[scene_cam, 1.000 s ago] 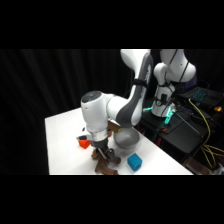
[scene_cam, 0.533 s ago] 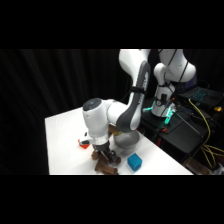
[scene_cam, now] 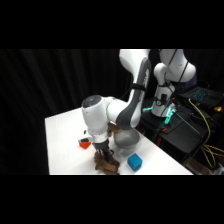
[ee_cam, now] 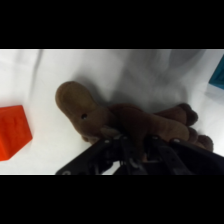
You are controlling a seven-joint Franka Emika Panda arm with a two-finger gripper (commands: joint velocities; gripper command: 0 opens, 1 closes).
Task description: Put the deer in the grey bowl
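Brown plush, the deer (ee_cam: 125, 122) lies on the table (scene_cam: 62, 135) under my gripper (scene_cam: 105, 155). The jaws grip it. The grey bowl (scene_cam: 127, 139) sits just beside.

The deer (ee_cam: 130, 122) is brown, with darker brown at the ends of its limbs and one small dark eye. The bowl (scene_cam: 126, 139) is plain grey. Near the bowl, the cube (scene_cam: 134, 162) is blue. Left of the deer, the block (ee_cam: 14, 131) is red-orange. The table (scene_cam: 65, 145) is white. The arm (scene_cam: 100, 117) is white with a grey part, and the gripper (ee_cam: 131, 156) is black.
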